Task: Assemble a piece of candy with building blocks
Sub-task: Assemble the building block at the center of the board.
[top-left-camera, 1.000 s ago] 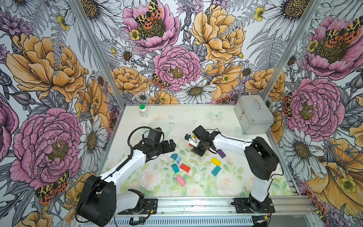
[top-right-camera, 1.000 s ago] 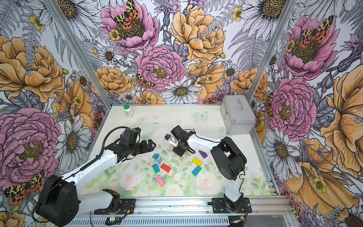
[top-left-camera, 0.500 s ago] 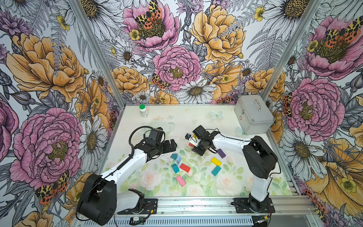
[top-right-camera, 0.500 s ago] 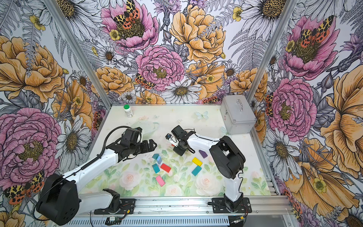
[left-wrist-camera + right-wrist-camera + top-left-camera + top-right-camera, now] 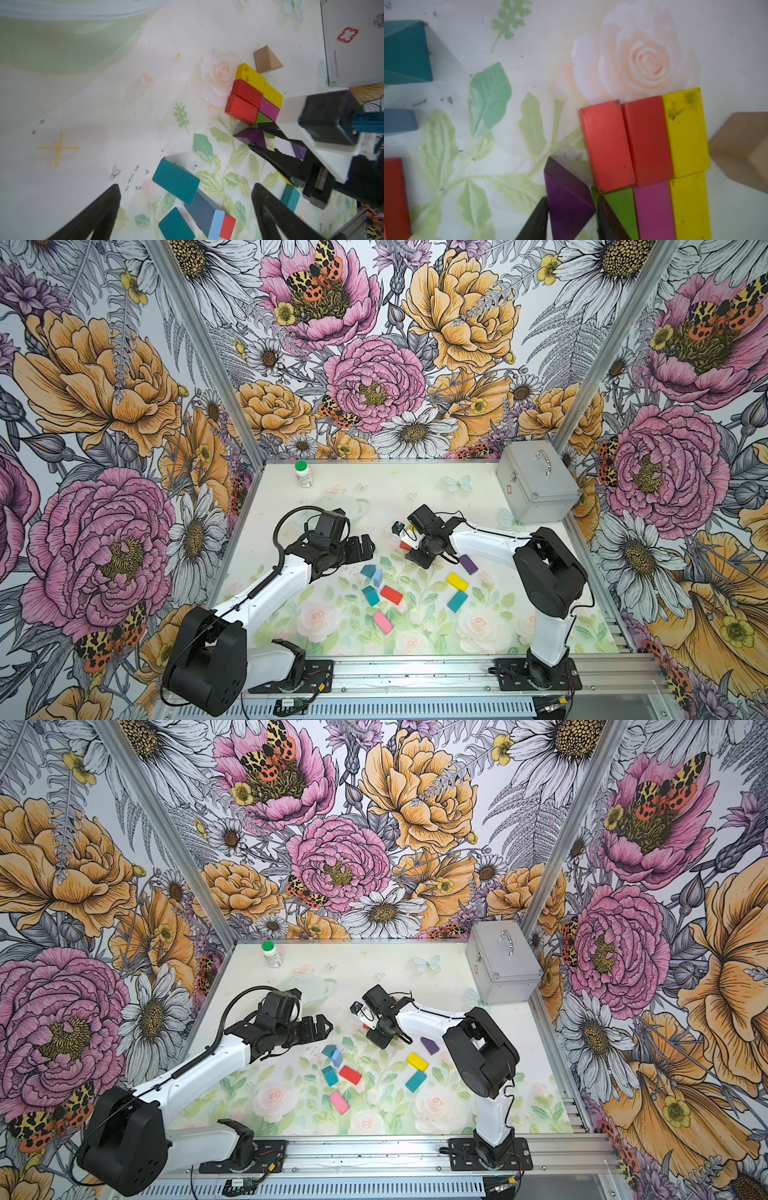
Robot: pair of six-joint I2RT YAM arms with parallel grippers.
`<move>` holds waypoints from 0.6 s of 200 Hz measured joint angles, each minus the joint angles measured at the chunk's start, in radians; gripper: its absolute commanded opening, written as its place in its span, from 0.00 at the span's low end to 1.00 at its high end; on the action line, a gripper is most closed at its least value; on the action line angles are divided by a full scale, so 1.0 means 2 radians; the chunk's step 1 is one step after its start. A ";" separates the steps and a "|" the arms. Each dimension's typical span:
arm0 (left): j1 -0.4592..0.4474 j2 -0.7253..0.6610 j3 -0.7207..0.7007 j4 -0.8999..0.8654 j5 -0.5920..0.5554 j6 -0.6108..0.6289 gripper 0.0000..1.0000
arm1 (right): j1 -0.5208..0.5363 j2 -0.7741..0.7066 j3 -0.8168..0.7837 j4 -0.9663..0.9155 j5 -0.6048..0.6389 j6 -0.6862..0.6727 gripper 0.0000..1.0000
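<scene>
Building blocks dot the floral bench, all well apart from the silver case at its corner. Far from the case, the left tool hovers spread wide. Nearer the case, the right tool pinches a purple triangle just beside a packed red-yellow-magenta-green cluster; a tan triangle lies on the cluster's case side.

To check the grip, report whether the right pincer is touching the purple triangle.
Cannot tell. In the right wrist view the fingertips of the right pincer closely flank the purple triangle, but neither contact nor a gap shows plainly.
</scene>
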 measured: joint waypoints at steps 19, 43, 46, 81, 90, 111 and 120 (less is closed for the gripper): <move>0.000 -0.001 0.000 0.000 0.000 0.000 0.99 | 0.000 -0.003 -0.001 0.000 0.000 0.000 0.40; 0.000 -0.005 0.001 -0.002 0.000 0.000 0.99 | 0.001 -0.034 -0.014 -0.001 0.000 0.007 0.45; 0.000 -0.005 0.002 -0.005 0.001 0.000 0.99 | 0.001 -0.041 -0.016 -0.001 0.000 0.009 0.46; 0.000 -0.007 0.031 -0.031 0.002 0.008 0.99 | 0.002 -0.154 -0.058 0.010 -0.015 0.040 0.67; -0.001 -0.006 0.039 -0.035 0.005 0.010 0.99 | 0.002 -0.180 -0.076 0.019 -0.020 0.057 0.72; -0.016 0.008 0.059 -0.045 0.007 0.016 0.99 | 0.002 -0.205 -0.127 0.041 -0.023 0.088 0.80; -0.027 0.019 0.065 -0.049 0.007 0.019 0.99 | 0.002 -0.204 -0.147 0.044 -0.021 0.097 0.81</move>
